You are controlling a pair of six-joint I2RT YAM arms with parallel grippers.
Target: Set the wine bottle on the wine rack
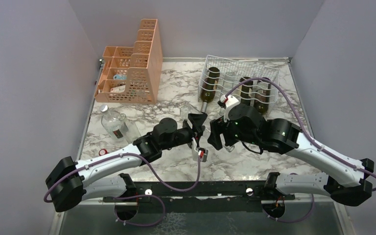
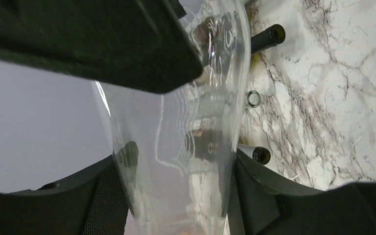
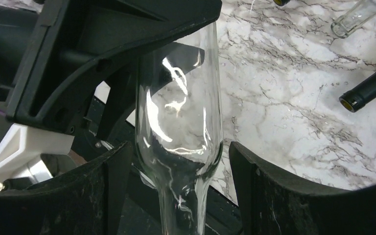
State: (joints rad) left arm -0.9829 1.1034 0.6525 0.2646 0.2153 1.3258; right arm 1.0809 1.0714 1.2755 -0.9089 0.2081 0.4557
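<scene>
Progress stands at about halfway, by my reading. The clear wine bottle [image 3: 178,127] is off the counter [image 1: 176,88], held at the middle of it, at about 7 o'clock from the wine rack [image 1: 240,66], and not yet in any cradle. The left hand [image 2: 174,191] is clenched on the glass, both fingers pressed to its sides. The right hand [image 3: 178,181] is released: its fingers flank the bottle near the shoulder, with a thin gap on each side. This looks like a handover about to be made.

The wire rack sits at 1 o'clock on the counter and holds three dark bottles [image 1: 209,84]. A cradle between the first and second holds a clear bottle. Two more clear bottles [image 1: 113,122] lie at 9 o'clock, below the peach organizer [image 1: 132,63] at 11 o'clock.

Left to do: the right hand must grasp the bottle, the left let go, then the bottle be carried to 1 o'clock and laid in a cradle.
</scene>
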